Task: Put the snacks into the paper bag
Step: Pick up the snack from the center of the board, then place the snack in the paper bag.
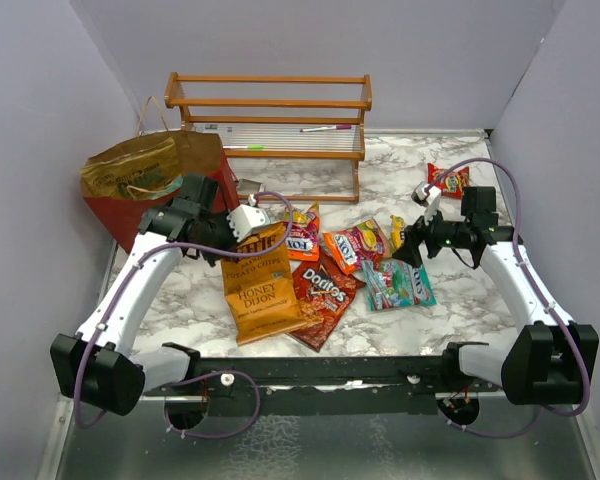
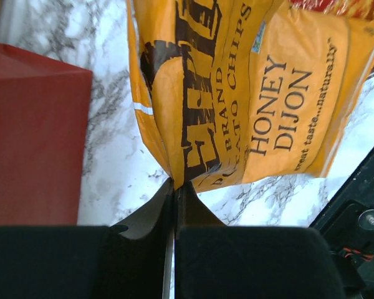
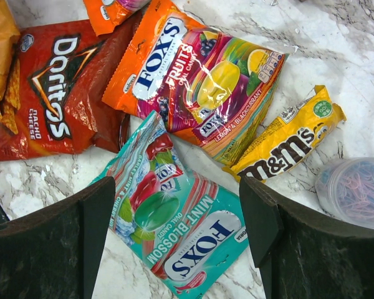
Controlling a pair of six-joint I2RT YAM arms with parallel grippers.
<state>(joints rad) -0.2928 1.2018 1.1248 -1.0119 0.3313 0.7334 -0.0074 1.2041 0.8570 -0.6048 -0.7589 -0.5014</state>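
My left gripper [image 1: 248, 226] [image 2: 176, 184] is shut on the top edge of the large orange Kettle chips bag [image 1: 261, 288] [image 2: 243, 93], beside the red paper bag [image 1: 150, 205] [image 2: 31, 131]. A tan-teal chip bag [image 1: 130, 166] sticks out of the paper bag's mouth. The dark red Doritos bag [image 1: 325, 296] [image 3: 50, 87] lies next to the Kettle bag. My right gripper [image 1: 416, 246] [image 3: 177, 193] hangs open over the teal Fox's mint pack [image 1: 398, 284] [image 3: 174, 230]. The orange Fox's Fruits pack [image 1: 357, 245] [image 3: 193, 81] and the yellow M&M's pack [image 3: 290, 142] lie just beyond it.
A wooden slatted rack [image 1: 270, 125] stands at the back. A second orange Fox's pack [image 1: 302, 232] lies mid-table, and a red packet [image 1: 448, 180] at the back right. A small translucent cup [image 3: 355, 190] sits right of the M&M's. Grey walls close both sides.
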